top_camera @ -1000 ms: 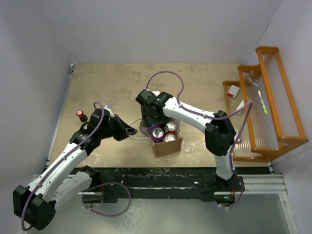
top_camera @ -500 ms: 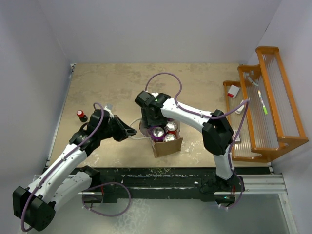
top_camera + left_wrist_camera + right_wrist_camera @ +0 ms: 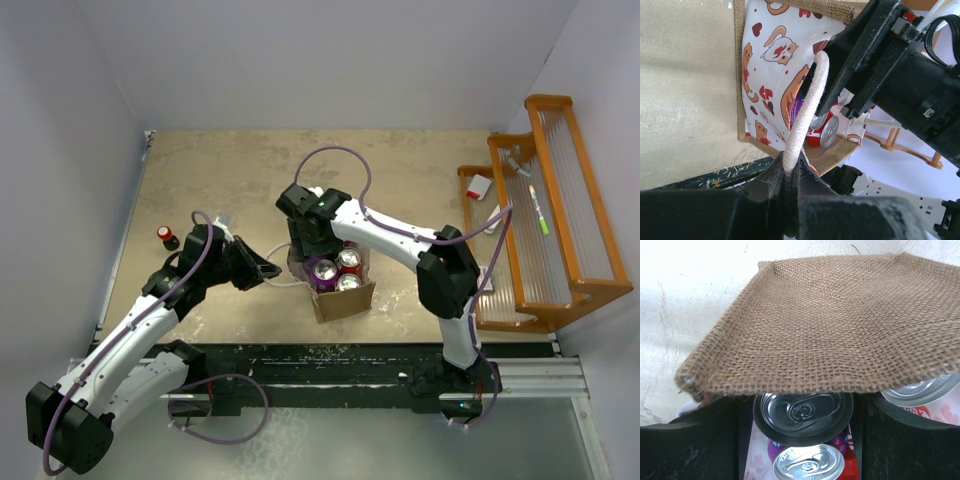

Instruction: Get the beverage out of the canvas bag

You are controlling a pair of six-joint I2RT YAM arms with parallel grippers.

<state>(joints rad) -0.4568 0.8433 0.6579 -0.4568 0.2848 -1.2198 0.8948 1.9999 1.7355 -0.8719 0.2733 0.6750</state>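
Note:
The canvas bag (image 3: 345, 300) stands at the table's middle, and its burlap wall (image 3: 820, 325) fills the right wrist view. Inside it stand several beverage cans: a purple one (image 3: 325, 270), a red one (image 3: 349, 259) and a silver-topped one (image 3: 348, 283). My right gripper (image 3: 311, 248) reaches down into the bag's far left corner. Its fingers (image 3: 705, 440) flank a dark-topped can (image 3: 802, 412), tight against its sides. My left gripper (image 3: 790, 167) is shut on the white rope handle (image 3: 807, 105) and holds it out to the left. The cat-patterned lining (image 3: 770, 65) shows.
A small red-capped bottle (image 3: 168, 237) stands left of my left arm. A wooden rack (image 3: 560, 250) fills the right side, with a white-and-red item (image 3: 480, 185) and a green pen (image 3: 540, 212) on it. Walls close in the table at the back and both sides.
My right arm has shifted slightly left over the bag and its jaws have narrowed round the dark-topped can. The left arm still holds the rope handle in the same place.

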